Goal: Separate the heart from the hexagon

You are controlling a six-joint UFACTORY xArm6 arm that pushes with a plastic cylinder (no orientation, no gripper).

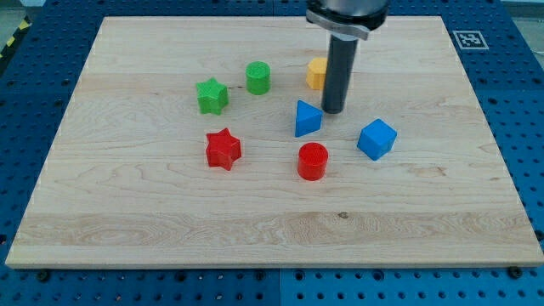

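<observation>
My tip, a bare rod with no claw, sits just right of the blue triangle.

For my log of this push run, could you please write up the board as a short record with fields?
surface: wooden board on a blue pegboard
tip: my tip, just right of the blue triangular block
partly hidden: yellow block behind the rod, a hexagon
greens: green star, green cylinder, apart
reds: red star, red cylinder
rightmost: blue cube
heart and hexagon: hexagon is the yellow block, cannot make out the heart
</observation>
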